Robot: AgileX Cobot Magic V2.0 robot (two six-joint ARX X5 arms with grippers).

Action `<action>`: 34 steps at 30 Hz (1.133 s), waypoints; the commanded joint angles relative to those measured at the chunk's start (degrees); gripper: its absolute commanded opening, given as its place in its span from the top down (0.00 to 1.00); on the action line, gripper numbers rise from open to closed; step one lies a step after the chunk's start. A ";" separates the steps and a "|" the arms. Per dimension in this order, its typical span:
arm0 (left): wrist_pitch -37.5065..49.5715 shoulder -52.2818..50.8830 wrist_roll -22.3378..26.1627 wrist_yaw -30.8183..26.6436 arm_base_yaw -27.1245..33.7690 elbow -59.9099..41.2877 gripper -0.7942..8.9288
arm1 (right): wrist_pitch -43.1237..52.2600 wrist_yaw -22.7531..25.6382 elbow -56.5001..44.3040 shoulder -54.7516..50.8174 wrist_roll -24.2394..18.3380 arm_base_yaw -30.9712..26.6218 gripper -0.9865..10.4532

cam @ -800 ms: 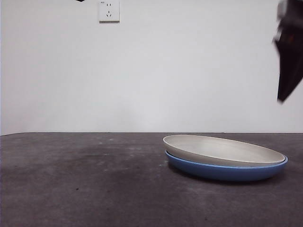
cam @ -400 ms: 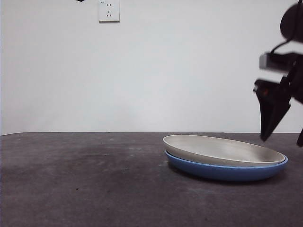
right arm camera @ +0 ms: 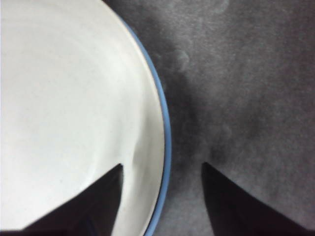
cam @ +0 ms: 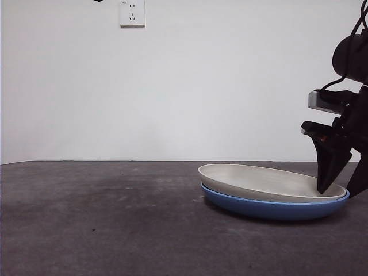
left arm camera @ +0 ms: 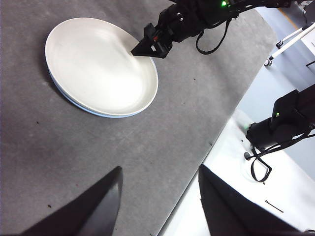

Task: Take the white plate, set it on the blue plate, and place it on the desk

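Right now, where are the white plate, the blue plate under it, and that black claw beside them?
white plate [cam: 259,179]: front view, on its inner surface.
blue plate [cam: 270,210]: front view, on its outer wall below the white rim.
right gripper [cam: 340,187]: front view, between its two open jaws straddling the plates' rim.

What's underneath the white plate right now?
The blue plate sits under the white plate; only its rim and outer wall show. Its inside is covered.
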 commanded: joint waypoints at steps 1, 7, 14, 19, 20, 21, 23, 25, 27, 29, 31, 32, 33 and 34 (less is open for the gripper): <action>0.70 0.35 1.16 0.26 -0.35 0.48 0.66 | 0.85 -0.24 0.48 1.51 0.79 0.17 0.74; 0.77 0.35 1.16 0.26 -0.35 0.48 0.66 | 1.46 -0.31 0.48 1.73 0.94 0.17 0.87; 0.50 0.35 1.14 0.26 -0.35 0.48 0.66 | 1.73 -0.07 0.48 1.68 1.99 0.11 0.90; 0.33 0.35 1.11 0.26 -0.35 0.48 0.66 | 2.45 -0.13 0.66 0.48 3.37 0.11 0.90; 0.33 0.35 1.14 0.26 -0.35 0.48 0.66 | 2.49 -0.13 0.72 -0.15 3.43 0.11 0.90; 0.33 0.35 1.11 0.26 -0.35 0.48 0.66 | 2.56 -0.13 0.79 -0.92 3.63 0.11 0.90; 0.33 0.35 1.14 0.26 -0.35 0.48 0.66 | 2.56 -0.17 0.81 -2.82 3.85 0.11 0.90; 0.37 0.35 1.14 0.26 -0.35 0.48 0.66 | 2.54 -0.48 0.81 -4.83 4.02 0.11 0.90; 0.48 0.35 1.16 0.26 -0.35 0.48 0.66 | 2.51 -1.81 0.81 -7.04 4.28 0.11 0.90; 0.57 0.35 1.16 0.26 -0.35 0.48 0.66 | 2.56 -3.26 0.83 -8.81 5.40 0.11 0.90; 0.57 0.35 1.16 0.26 -0.35 0.48 0.66 | 2.75 -4.59 0.83 -10.29 6.62 0.24 0.90; 0.59 0.35 1.16 0.26 -0.35 0.48 0.66 | 2.89 -5.05 0.83 -10.95 7.13 0.26 0.90; 0.59 0.35 1.16 0.26 -0.35 0.48 0.66 | 3.10 -5.70 0.83 -11.47 7.67 0.35 0.90; 0.59 0.35 1.16 0.26 -0.35 0.48 0.66 | 3.26 -6.12 0.83 -11.78 8.17 0.52 0.90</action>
